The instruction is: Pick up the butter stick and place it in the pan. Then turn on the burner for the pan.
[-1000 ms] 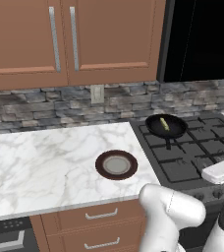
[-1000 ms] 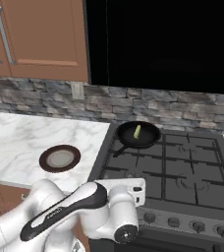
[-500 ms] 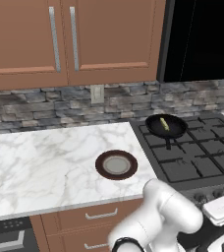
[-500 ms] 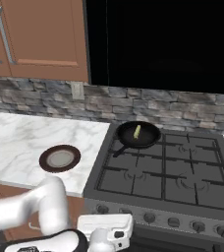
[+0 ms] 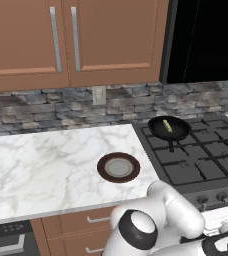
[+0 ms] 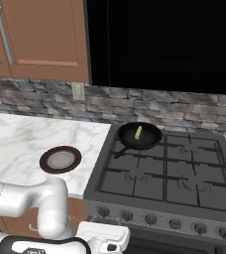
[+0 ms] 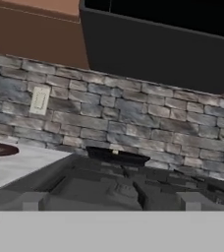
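A: Lying inside the pan [image 5: 169, 128], the butter stick [image 5: 168, 126] reads as a thin pale-yellow sliver, roughly centred on the black base.

B: Same from the right base view: butter stick [image 6: 138, 132] in the pan [image 6: 140, 136], which sits on the rear left burner [image 6: 143, 141] of the stovetop [image 6: 169, 178]. Handle?

A: Short, black, pointing from the pan toward the front of the stovetop [image 5: 201, 160] and slightly to the counter side.

B: Other burners under the grates look alike. A row of knobs [image 6: 163, 222] runs along the stovetop's front edge, below the pan's side and beyond.

A: Plate [image 5: 118, 167] with dark-brown rim and grey centre rests on the marble counter [image 5: 46, 165], just left of the stovetop's edge, well apart from the pan.

B: Hand view sits low, level with the stovetop's front edge. The pan [image 7: 116, 156] shows as a thin dark rim edge-on, stone backsplash [image 7: 133, 113] behind it, wall outlet [image 7: 39, 100] to its left.

A: Gripper?

B: The arm folds low in front of the stovetop, below the knob line. Fingertips show at the bottom of the hand view, so I can tell the claw stands wide open and has hold of nothing.
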